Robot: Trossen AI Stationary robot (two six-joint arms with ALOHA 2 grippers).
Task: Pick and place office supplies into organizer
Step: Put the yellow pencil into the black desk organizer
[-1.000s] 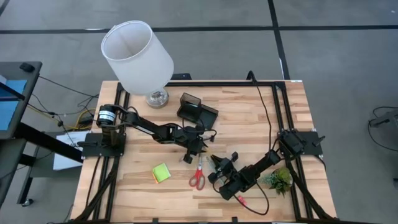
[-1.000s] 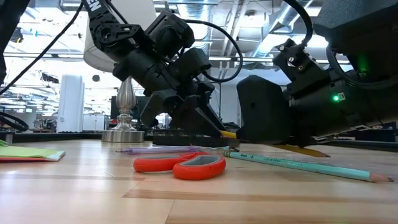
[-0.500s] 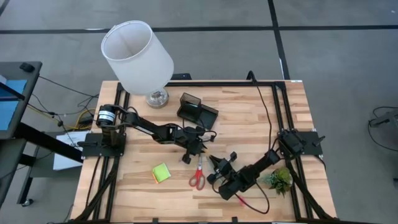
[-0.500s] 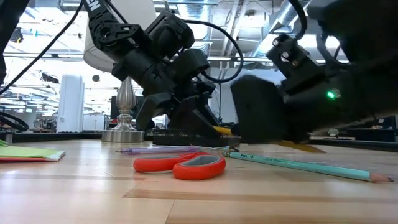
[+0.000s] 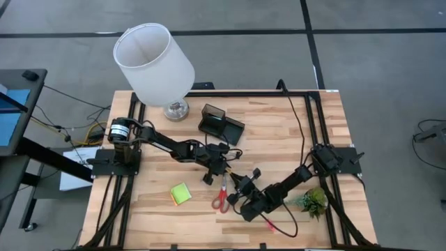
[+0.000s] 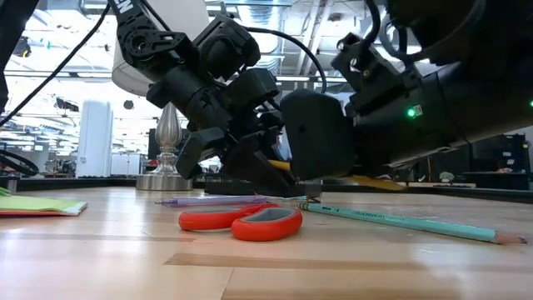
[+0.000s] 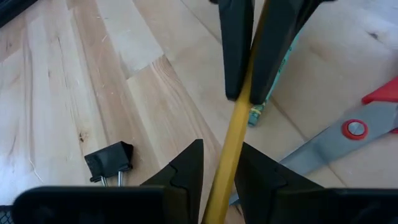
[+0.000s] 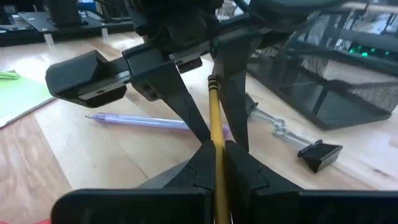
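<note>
Yellow pencil (image 7: 233, 140) | only right end effector now grips | right arm moved in

A white lamp shade (image 5: 153, 63) sits at upper left on the pale striped wood bench (image 5: 300, 132). Centre frame: black organizer (image 5: 221, 123), red-handled scissors (image 5: 221, 196), lime-green sticky-note pad (image 5: 181, 193). A yellow pencil (image 7: 233, 134), teal pencil (image 6: 400, 222), purple pen (image 8: 137, 121), black clip (image 7: 109, 160).

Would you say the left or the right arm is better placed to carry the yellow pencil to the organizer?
Left, probably. Only the right gripper clamps the yellow pencil, with the left gripper still part open around it, but the left arm reaches from the organizer's side.
</note>
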